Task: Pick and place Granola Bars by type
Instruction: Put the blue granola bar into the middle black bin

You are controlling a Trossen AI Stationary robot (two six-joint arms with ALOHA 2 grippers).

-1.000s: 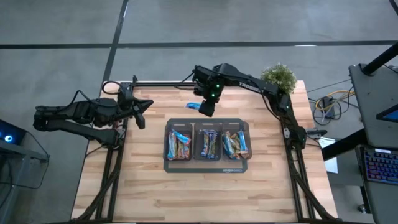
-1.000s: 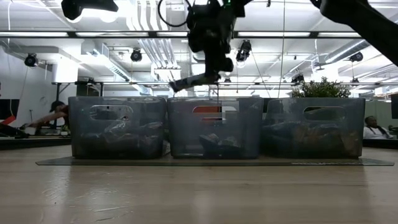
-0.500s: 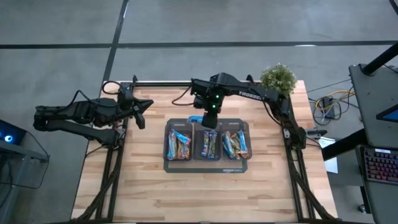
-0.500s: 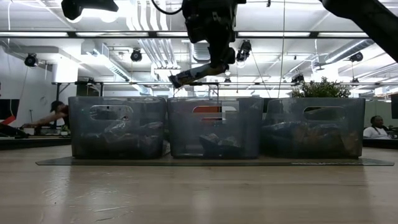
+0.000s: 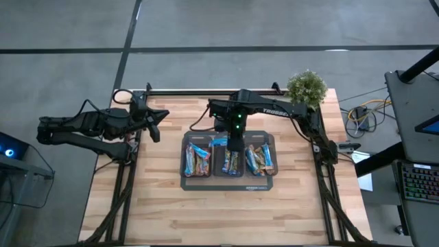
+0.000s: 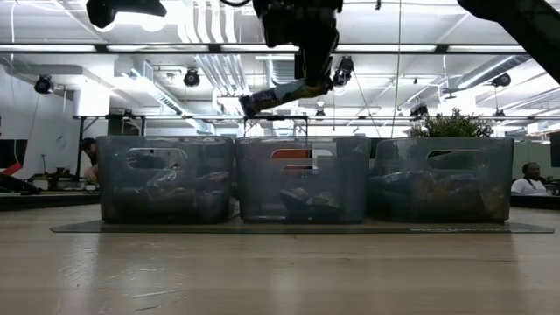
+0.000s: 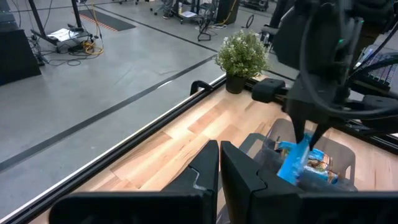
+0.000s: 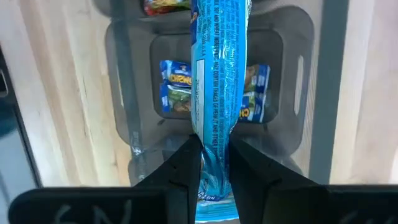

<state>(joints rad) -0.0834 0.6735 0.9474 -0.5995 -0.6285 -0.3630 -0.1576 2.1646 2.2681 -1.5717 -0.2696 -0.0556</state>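
Observation:
My right gripper (image 5: 233,139) is above the far side of the three clear bins, shut on a light blue granola bar (image 5: 219,140). That bar also shows in the low view (image 6: 273,95), above the bin rims, and in the right wrist view (image 8: 214,74). The left bin (image 5: 197,159), middle bin (image 5: 230,160) and right bin (image 5: 259,158) each hold several wrapped bars lying flat on the bin floor. My left gripper (image 7: 219,163) waits shut near the table's left edge (image 5: 155,123). My right gripper pinches the light blue bar by one end (image 8: 213,146) between its two fingers (image 8: 185,163), coming from above and pointing down. The bar is lifted clear and sticks out sideways toward the table's left, its free end (image 6: 248,104) tilted slightly down.
The bins stand in a row on a dark tray (image 5: 230,184) in the middle of the wooden table. A small potted plant (image 5: 306,86) sits at the far right corner. Bare wood lies near, left and right of the tray.
My right gripper has carried the light blue bar from beyond the tray toward the table's near edge, and it now stands over the far side of the bins. The hold has stayed shut. My left arm has kept still.

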